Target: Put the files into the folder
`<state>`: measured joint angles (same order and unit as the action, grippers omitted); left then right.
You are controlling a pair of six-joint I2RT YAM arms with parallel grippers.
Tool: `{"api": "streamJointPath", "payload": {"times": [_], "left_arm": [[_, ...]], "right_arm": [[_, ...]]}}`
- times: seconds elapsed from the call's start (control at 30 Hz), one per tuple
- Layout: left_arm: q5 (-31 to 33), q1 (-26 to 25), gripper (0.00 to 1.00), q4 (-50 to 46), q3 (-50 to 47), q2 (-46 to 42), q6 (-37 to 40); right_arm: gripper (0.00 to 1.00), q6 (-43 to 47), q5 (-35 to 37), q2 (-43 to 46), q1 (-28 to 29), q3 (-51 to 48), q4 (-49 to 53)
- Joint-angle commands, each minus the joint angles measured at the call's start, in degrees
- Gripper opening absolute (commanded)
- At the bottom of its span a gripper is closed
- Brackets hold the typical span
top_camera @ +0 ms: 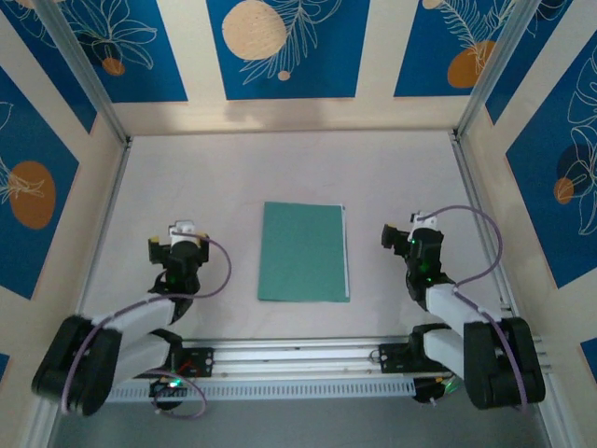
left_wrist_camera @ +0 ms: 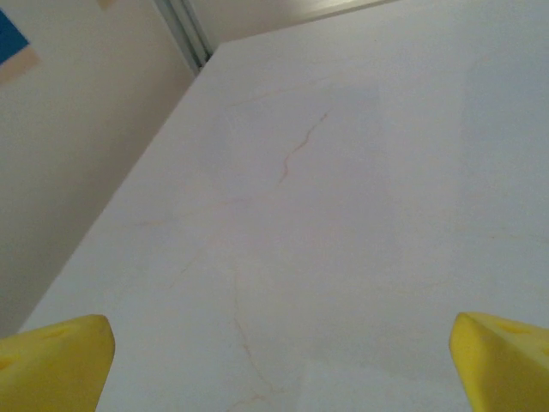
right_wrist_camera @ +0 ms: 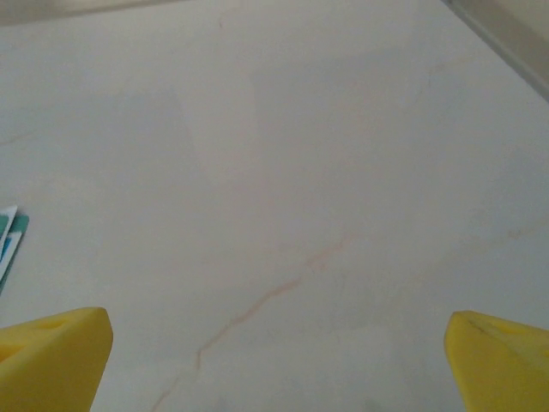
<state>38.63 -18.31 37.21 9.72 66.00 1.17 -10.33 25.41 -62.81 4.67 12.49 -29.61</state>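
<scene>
The teal-green folder (top_camera: 303, 252) lies flat and closed in the middle of the table, between the two arms. A thin white edge of the files (top_camera: 347, 254) shows along its right side; the rest of the sheets is hidden by the cover. In the right wrist view a corner of the folder (right_wrist_camera: 19, 225) with a white and blue paper edge (right_wrist_camera: 5, 236) sits at the far left. My left gripper (top_camera: 184, 231) (left_wrist_camera: 279, 352) rests left of the folder, open, its yellow fingers (left_wrist_camera: 60, 356) wide apart over bare table. My right gripper (top_camera: 417, 227) (right_wrist_camera: 279, 348) stands right of the folder, open, nothing between its fingers.
The white marble-look table (top_camera: 298, 168) is boxed in by blue-and-cream patterned walls (top_camera: 280, 47) with aluminium posts (top_camera: 89, 84) at the back corners. A metal rail (top_camera: 298, 359) runs along the near edge between the arm bases.
</scene>
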Motion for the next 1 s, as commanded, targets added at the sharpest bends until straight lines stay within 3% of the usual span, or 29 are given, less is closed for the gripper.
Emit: {"api": "streamJointPath", "payload": {"times": [0.0, 0.17, 0.27, 0.33, 0.43, 0.5, 0.77, 0.97], "left_arm": [[-6.85, 1.86, 1.0, 20.66, 0.39, 6.73, 2.58], [-9.07, 4.35, 1.0, 29.18, 2.22, 16.14, 4.74], [-12.18, 6.63, 1.0, 42.45, 0.06, 23.38, 4.41], [-14.94, 6.84, 1.0, 37.14, 0.19, 20.55, 3.54], [-21.43, 7.48, 1.0, 37.88, 1.72, 25.49, 4.92], [-20.79, 7.55, 1.0, 41.39, 1.66, 27.06, 5.45], [-23.46, 11.85, 1.0, 23.75, 8.04, 23.57, 0.06], [-24.53, 11.89, 1.0, 22.18, 8.93, 23.74, 0.59]], "right_arm": [[0.99, 4.39, -3.26, -2.93, -0.8, 0.95, -11.25], [0.99, 3.77, -4.02, -4.08, -1.93, 1.24, -12.29], [0.99, 4.37, -6.6, -4.32, -2.21, 1.22, -12.84], [0.99, 4.39, -9.11, -4.82, -2.85, 1.35, -13.19], [0.99, 3.07, -11.3, -6.09, -3.34, 1.14, -15.75], [0.99, 3.52, -11.51, -7.45, -2.86, 1.46, -17.07], [0.99, 4.66, -11.99, -18.01, -2.1, 2.82, -26.83], [0.99, 7.47, -9.95, -24.2, 0.72, 4.18, -30.48]]}}
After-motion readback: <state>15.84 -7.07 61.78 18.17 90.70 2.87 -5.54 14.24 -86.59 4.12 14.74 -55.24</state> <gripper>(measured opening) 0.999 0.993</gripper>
